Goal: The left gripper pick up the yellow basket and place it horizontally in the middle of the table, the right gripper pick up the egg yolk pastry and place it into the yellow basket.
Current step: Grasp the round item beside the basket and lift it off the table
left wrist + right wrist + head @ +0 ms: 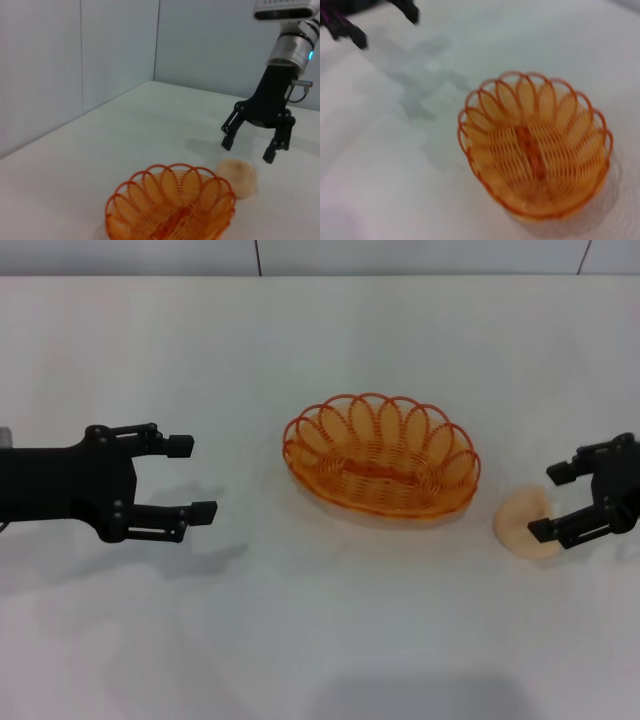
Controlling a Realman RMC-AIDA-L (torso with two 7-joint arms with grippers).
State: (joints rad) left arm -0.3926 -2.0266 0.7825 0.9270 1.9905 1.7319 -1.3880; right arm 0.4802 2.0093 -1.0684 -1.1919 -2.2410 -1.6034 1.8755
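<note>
Pastry (520, 523), lying near the table's (320, 640) right edge just beside the empty basket (381, 455) in the middle, is judged soft and easily crushed, so a light grip across its dome is advised for the right gripper (556, 502), seen spread above it, while the left gripper (192, 478) is held spread near the left edge.

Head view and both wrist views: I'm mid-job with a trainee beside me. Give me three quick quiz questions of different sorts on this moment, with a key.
1. True or false: the egg yolk pastry already lies inside the yellow basket.
2. Multiple choice: the right gripper is A) shut on the pastry, B) open beside the pastry, C) over the basket.
3. Fill in: the left gripper is open and holds ____.

Key
1. False. It sits on the table on the robot's right of the basket, which is empty.
2. B. Its jaws are spread next to the pastry, nothing gripped.
3. Nothing. It hovers on the basket's left, apart from it.
</note>
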